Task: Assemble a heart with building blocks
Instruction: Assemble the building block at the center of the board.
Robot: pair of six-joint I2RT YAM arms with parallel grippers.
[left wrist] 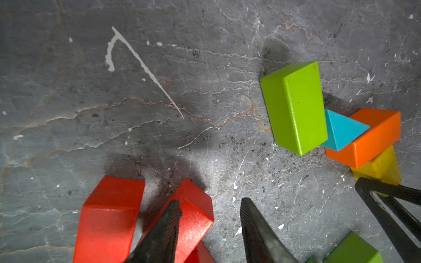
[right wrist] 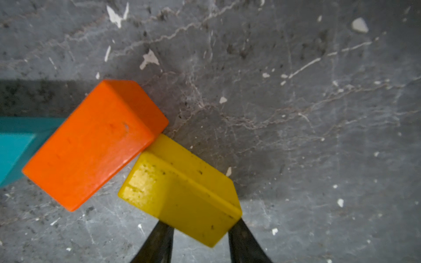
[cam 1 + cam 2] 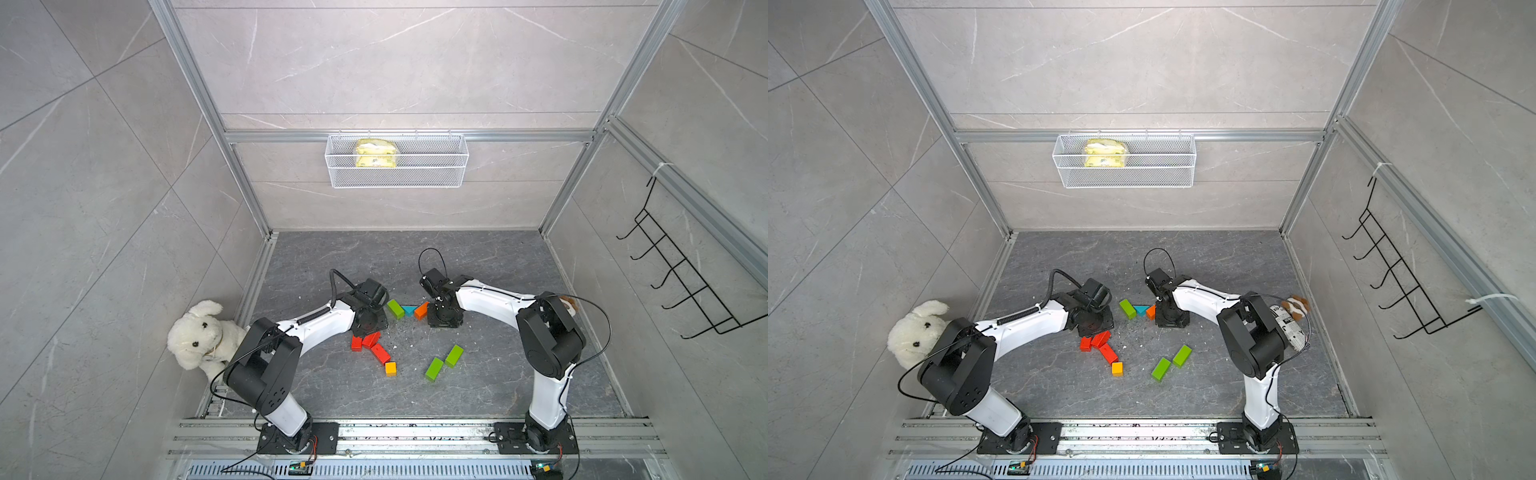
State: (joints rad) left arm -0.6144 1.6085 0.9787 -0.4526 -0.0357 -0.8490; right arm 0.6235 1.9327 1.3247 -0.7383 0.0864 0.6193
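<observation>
In a top view, the start of the heart (image 3: 1139, 309) is seen mid-floor. A green block (image 3: 395, 308), a teal triangle (image 3: 409, 309) and an orange block (image 3: 421, 310) are set touching in a row between the two wrists. Three red blocks (image 3: 370, 343), a cube (image 3: 390, 368) and two more green blocks (image 3: 434, 368) lie loose nearer the arm bases.

In the left wrist view, the left gripper (image 1: 210, 202) is narrowly parted, with part of a red block showing between its fingers. Nothing is gripped.

In the right wrist view, a yellow block (image 2: 180, 193) lies at the parted fingertips of the right gripper (image 2: 198, 227), its end touching the orange block.

The building blocks are judged light, stiff and slippery. They are best taken squarely across flat opposite faces, near the middle.
</observation>
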